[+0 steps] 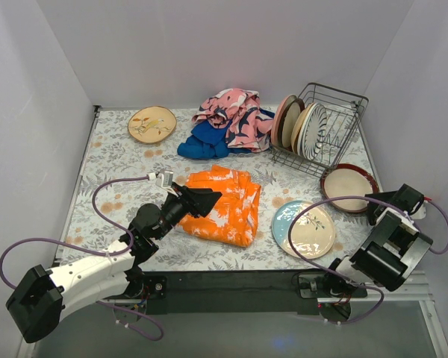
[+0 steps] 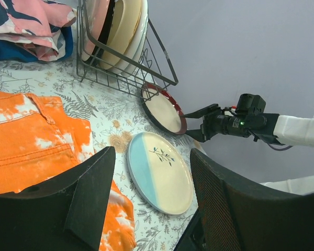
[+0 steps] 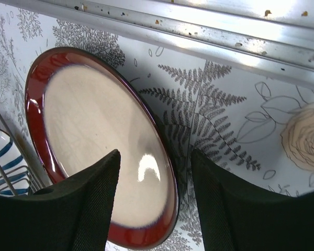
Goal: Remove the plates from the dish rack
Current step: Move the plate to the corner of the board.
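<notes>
Your right gripper [image 3: 154, 155] hovers, jaws apart, above the red-rimmed plate [image 3: 94, 130], which lies flat just beside the dish rack [image 1: 351, 101], evidently unloaded. Other plates [image 1: 302, 127] stand inside it. Your left gripper [image 2: 153, 154] gapes empty.

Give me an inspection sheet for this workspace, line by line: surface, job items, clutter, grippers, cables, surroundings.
Surface: leaf-print table cover.
Job's things: dish rack holds several upright plates; tan leafy plate, blue-cream plate and red-rimmed plate lie on the cover.
Clutter: orange cloth, pink patterned cloth, blue cloth.
Grippers: left gripper open above the orange cloth; right gripper open over the red-rimmed plate's edge, holding nothing.
Cables: left purple cable loops beside its arm; right purple cable arcs over the blue-cream plate.
Surroundings: white walls; nothing else seen.
</notes>
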Controlling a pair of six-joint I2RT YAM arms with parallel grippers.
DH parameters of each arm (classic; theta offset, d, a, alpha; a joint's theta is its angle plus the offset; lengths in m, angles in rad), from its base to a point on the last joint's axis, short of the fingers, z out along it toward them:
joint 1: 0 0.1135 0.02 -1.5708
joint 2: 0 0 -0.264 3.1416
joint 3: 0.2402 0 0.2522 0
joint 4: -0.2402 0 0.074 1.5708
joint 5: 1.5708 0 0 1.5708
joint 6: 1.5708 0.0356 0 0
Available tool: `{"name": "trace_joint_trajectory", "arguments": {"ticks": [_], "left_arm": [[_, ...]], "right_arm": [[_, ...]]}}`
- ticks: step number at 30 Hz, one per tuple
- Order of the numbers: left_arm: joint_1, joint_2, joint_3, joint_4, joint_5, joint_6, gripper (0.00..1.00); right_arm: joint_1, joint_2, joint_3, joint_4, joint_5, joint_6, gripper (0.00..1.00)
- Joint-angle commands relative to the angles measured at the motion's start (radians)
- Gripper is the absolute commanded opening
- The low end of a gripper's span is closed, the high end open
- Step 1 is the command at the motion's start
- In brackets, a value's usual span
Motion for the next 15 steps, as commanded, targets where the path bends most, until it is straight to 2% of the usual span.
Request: {"name": "trace_joint_trajectory", "arguments": {"ticks": [1,3,5,7,8,10,13,14,15], "left_arm": [[-0.002,-0.011,-0.004,0.012,0.003,0.004,0.57],[-0.002,-0.013,-0.003,0.012,0.003,0.004,0.57],[-0.002,-0.011,-0.003,0.01,0.006,0.005,0.58],[-0.002,-0.011,0.0,0.009,0.002,0.006,0.57],[-0.002,-0.011,-0.001,0.007,0.002,0.006,0.57],[-0.002,-0.016,0.0,0.006,0.002,0.007,0.57],[-0.002,-0.022,-0.003,0.003,-0.011,0.01,0.57],[-0.002,-0.024,-0.003,0.001,-0.012,0.012,0.57],[-0.002,-0.024,-0.003,-0.001,-0.015,0.013,0.57]], "right_arm": [[-0.002,0.072,0.037,-0.002,0.019,-0.006,0.62],[-0.004,0.089,0.045,-0.022,0.041,-0.012,0.58],[-0.004,0.095,0.057,-0.079,0.067,-0.013,0.49],[-0.002,0.088,0.057,-0.106,0.074,-0.017,0.44],[-0.001,0.083,0.057,-0.11,0.107,-0.018,0.35],[0.004,0.077,0.062,-0.133,0.13,-0.026,0.28],[0.005,0.089,0.073,-0.162,0.138,-0.04,0.11],[0.005,0.089,0.077,-0.185,0.147,-0.044,0.02],[0.004,0.085,0.076,-0.197,0.155,-0.044,0.01]]}}
